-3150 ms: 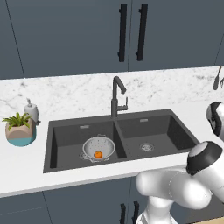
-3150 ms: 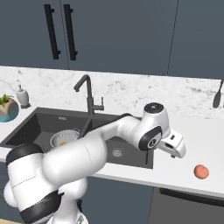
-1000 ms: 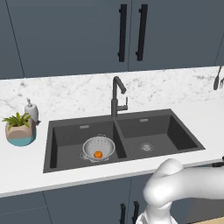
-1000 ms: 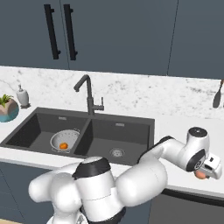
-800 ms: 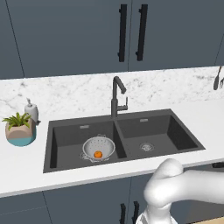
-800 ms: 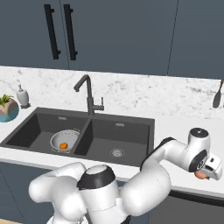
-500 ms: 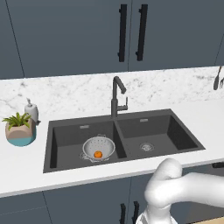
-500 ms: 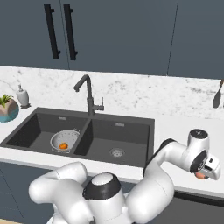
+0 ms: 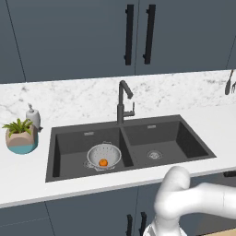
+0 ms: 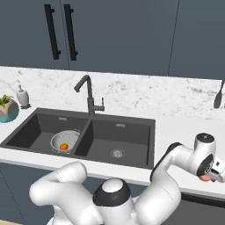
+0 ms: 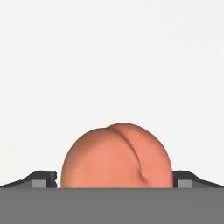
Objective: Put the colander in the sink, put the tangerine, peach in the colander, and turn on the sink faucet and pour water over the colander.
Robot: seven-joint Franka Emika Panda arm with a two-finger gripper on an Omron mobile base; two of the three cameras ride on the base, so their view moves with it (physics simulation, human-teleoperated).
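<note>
Two dark finger tips (image 11: 43, 180) of the gripper (image 11: 116, 181) stand wide apart, holding nothing, with the round pinkish-orange peach (image 11: 116, 156) directly between them on the white counter (image 10: 176, 127), right of the charcoal sink (image 10: 132, 121).

Dark charcoal double-basin sink (image 9: 193, 143) set in white marble counter. Round silvery perforated metal colander (image 9: 104, 156) upright in left basin, small bright orange tangerine (image 9: 103, 162) inside it. Tall slim dark grey faucet (image 9: 122, 100) behind the divider, hooked spout. Round pinkish-orange peach (image 11: 116, 156) on white counter right of sink, crease facing up.
</note>
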